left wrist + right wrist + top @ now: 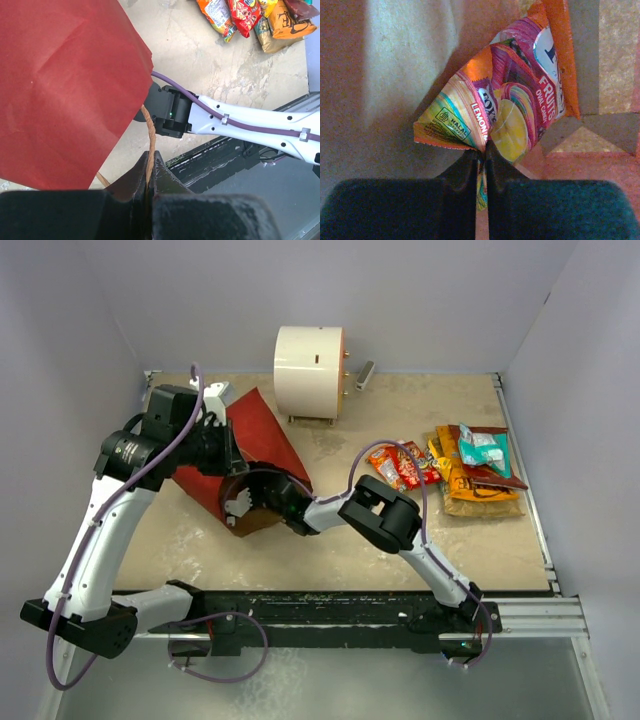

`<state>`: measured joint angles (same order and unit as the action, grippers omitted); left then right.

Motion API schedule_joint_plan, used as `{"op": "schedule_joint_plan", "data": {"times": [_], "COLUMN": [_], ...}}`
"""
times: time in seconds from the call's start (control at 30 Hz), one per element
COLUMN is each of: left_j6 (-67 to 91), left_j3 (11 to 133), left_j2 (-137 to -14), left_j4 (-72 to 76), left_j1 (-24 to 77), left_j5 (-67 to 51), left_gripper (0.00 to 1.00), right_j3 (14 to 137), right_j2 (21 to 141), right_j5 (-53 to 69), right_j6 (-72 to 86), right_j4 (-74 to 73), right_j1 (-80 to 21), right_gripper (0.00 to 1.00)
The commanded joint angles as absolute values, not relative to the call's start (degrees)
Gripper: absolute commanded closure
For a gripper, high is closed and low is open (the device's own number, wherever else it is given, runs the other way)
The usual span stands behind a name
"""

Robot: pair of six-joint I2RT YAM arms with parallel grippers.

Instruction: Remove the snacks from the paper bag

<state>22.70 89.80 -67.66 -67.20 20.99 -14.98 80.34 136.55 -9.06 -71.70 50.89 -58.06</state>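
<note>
The red paper bag [262, 430] lies on its side at the left of the table, its brown mouth facing the near edge. My left gripper [149, 159] is shut on its thin twine handle [148, 130], beside the bag's red wall [65, 85]. Reaching into the mouth, my right gripper [243, 505] is among the brown inner walls. In the right wrist view that gripper [483, 150] is shut on a corner of a red-and-yellow fruit candy packet [512, 100]. Several other snacks [465, 465] lie in a pile on the table at the right.
A white cylinder [310, 360] stands at the back centre, close behind the bag. Grey walls close in the table on the left, back and right. The right arm's forearm [240, 120] crosses the table between the bag and the black base rail [330, 612].
</note>
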Motion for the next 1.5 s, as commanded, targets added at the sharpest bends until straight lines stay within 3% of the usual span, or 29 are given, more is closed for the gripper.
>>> {"op": "schedule_joint_plan", "data": {"times": [0.0, 0.43, 0.97, 1.1, 1.47], "left_j6": [22.59, 25.97, 32.64, 34.54, 40.68], "left_j3": [92.3, 91.67, 84.8, 84.29, 79.59], "left_j2": [-67.24, -67.18, -64.84, -66.03, -65.31], "left_j4": [-64.64, -60.73, -50.99, -51.56, -49.14], "left_j1": [20.82, 20.81, 20.8, 20.81, 20.8], "left_j5": [-15.91, -11.82, -12.7, -11.43, -10.05], "left_gripper": [1.0, 1.0, 1.0, 1.0, 1.0], "right_j3": [82.46, 67.23, 48.06, 45.89, 48.18], "right_j2": [133.3, 116.69, 85.18, 75.13, 50.82], "right_j5": [-8.35, 2.95, 24.54, 25.43, 13.58], "right_j6": [-68.92, -52.71, -32.56, -27.95, -20.15], "right_j4": [50.72, 40.75, 23.33, 16.8, -0.51], "right_j1": [-57.4, -59.18, -59.37, -59.37, -59.08], "right_gripper": [0.96, 1.0, 1.0, 1.0, 1.0]}}
